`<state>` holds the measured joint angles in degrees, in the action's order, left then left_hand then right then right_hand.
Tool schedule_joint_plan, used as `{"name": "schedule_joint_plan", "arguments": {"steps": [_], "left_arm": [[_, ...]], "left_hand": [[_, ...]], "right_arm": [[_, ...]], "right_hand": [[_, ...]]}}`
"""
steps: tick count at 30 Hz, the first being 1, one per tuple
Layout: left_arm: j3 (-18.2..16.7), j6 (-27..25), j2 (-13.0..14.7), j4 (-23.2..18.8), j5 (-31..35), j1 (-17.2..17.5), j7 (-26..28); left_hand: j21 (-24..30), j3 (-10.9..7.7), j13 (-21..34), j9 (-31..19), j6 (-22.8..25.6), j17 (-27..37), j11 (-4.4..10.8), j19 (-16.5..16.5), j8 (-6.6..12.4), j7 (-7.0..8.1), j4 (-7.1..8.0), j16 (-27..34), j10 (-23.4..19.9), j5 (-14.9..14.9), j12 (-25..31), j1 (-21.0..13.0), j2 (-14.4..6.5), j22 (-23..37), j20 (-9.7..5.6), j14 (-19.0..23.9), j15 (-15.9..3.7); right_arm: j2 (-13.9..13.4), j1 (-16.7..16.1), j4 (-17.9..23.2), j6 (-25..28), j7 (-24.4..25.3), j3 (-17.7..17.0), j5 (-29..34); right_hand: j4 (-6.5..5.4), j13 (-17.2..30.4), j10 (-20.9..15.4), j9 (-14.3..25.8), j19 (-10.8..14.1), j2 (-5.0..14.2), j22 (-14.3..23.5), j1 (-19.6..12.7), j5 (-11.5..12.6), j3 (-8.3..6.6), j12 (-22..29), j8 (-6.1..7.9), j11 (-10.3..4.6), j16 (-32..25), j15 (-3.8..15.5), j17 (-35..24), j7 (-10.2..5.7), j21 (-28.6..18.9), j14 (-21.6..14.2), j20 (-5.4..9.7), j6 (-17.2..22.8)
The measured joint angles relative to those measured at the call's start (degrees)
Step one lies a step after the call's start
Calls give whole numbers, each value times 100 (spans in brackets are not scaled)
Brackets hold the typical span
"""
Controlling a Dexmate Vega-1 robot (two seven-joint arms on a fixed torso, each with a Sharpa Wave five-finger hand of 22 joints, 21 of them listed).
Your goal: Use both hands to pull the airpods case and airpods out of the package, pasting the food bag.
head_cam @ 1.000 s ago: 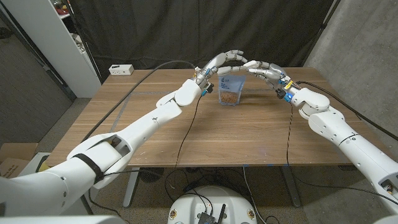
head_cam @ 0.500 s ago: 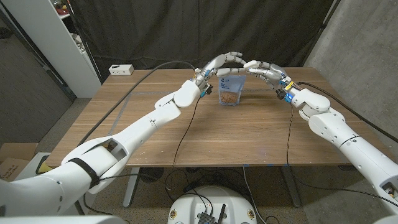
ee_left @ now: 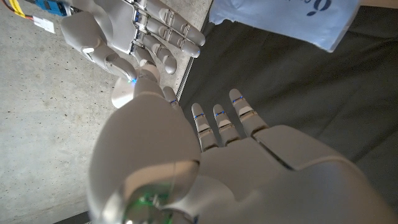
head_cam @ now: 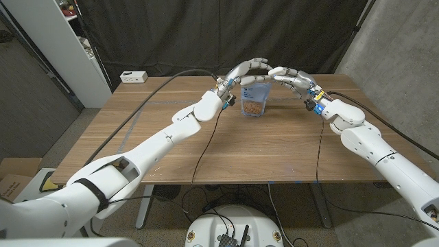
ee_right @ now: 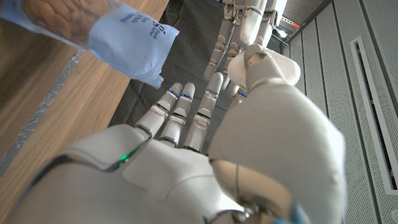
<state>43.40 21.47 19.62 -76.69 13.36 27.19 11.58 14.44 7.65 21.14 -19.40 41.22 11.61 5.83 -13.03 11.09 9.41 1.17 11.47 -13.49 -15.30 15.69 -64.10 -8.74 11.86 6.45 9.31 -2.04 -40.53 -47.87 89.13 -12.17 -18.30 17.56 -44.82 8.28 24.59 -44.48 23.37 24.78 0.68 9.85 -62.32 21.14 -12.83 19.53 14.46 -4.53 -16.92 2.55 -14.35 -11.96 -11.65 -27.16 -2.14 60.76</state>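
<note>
From the head view we are seeing the bag (head_cam: pixel 254 99) standing upright on the far middle of the table (head_cam: pixel 226 147), a light blue pouch with brown contents showing through its front. Both arms are reaching in over it: the left hand (head_cam: pixel 245 71) and the right hand (head_cam: pixel 289 77) are hovering just above the bag's top, fingers extended toward each other, tips nearly meeting. Neither is gripping anything (fingers apart on both).

In the left wrist view we are looking along the left hand (ee_left: pixel 205 162), fingers straight, with the right hand (ee_left: pixel 134 31) opposite and the bag (ee_left: pixel 289 18) beside them.

In the right wrist view the right hand (ee_right: pixel 186 149) is spreading its fingers, the left hand (ee_right: pixel 249 25) facing it, and the bag (ee_right: pixel 99 31) is sitting on the table (ee_right: pixel 56 118).
</note>
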Motion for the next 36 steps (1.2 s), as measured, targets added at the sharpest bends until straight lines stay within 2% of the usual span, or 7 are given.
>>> {"name": "schedule_joint_plan", "arguments": {"steps": [9, 12, 16, 23, 28, 29, 36], "left_arm": [[7, 63, 9, -9, -106, 6, -118], [4, 83, 6, 3, -128, 6, -128], [-12, 142, -22, 55, -160, 15, -119], [-35, 236, -98, 139, -157, 48, 24], [-43, 257, -129, 168, -136, 60, 95], [-46, 257, -136, 169, -127, 62, 108], [-55, 149, -122, 104, -78, 63, 117]], "left_hand": [[0, 25, 27, 45, 273, 0, 47, 0, 132, 84, 25, 21, -105, 0, 30, 67, 67, 8, 0, 1, -1], [4, 22, 27, 45, 527, 0, 120, 0, 231, 78, 24, 51, -182, -35, 45, 34, 35, 29, 0, 48, 1], [44, -154, 27, 72, 826, 0, 157, -22, 300, -62, -24, 85, -285, -60, 89, -116, -115, 29, 22, 152, -19], [88, -400, 54, 80, 1192, 28, 203, -64, 353, -429, -16, 107, -532, -49, 155, -306, -137, 55, 20, 313, -19], [133, -470, 54, 86, 1271, 47, 205, -84, 353, -515, -52, 151, -595, -52, 199, -366, -183, 55, 0, 355, -39], [133, -470, 54, 86, 1285, 54, 205, -84, 353, -550, -53, 151, -595, -62, 199, -372, -189, 55, 1, 372, -21], [133, -500, 53, 87, 1351, 54, 205, -83, 353, -619, -71, 151, -595, -61, 199, -378, -183, 55, 0, 382, -11]], "right_arm": [[34, -3, 7, -9, -52, 27, -30], [40, 0, 8, -9, -57, 34, -38], [51, 15, 8, -6, -67, 45, -43], [63, 34, -15, 37, -58, 57, -48], [62, 45, -32, 63, -56, 59, -50], [55, 48, -36, 71, -55, 60, -51], [-66, 91, -44, 96, -64, 86, 47]], "right_hand": [[-17, 23, 0, 0, 0, 0, 0, 0, 100, -17, 0, 1, 0, 49, 0, -18, 87, 0, 0, 0, -87], [-23, 10, 21, 0, 0, -1, 0, 0, 131, -68, -21, 134, 21, 62, 0, -18, 149, 0, 0, 0, -149], [-25, 9, 21, 1, 0, -7, 0, 6, 167, -70, -26, 134, 21, 89, 0, -18, 147, 21, 0, 0, -147], [-25, -17, 57, 2, 0, -7, 17, 5, 168, -70, -68, 135, 46, 89, 0, -18, 169, 21, 0, 0, -169], [-7, -17, 255, 7, 0, -8, 17, 5, 167, -89, -163, 152, 29, 158, 4, -17, 254, 21, 4, 0, -254], [-53, -16, 323, 10, -12, -7, 17, 6, 166, -135, -197, 153, 31, 184, 17, -17, 299, 21, 42, -12, -299], [-99, -16, 900, 69, -146, 80, 16, 93, 125, -181, -456, -220, 77, 338, 1, -45, 587, 44, 375, -102, -587]]}}
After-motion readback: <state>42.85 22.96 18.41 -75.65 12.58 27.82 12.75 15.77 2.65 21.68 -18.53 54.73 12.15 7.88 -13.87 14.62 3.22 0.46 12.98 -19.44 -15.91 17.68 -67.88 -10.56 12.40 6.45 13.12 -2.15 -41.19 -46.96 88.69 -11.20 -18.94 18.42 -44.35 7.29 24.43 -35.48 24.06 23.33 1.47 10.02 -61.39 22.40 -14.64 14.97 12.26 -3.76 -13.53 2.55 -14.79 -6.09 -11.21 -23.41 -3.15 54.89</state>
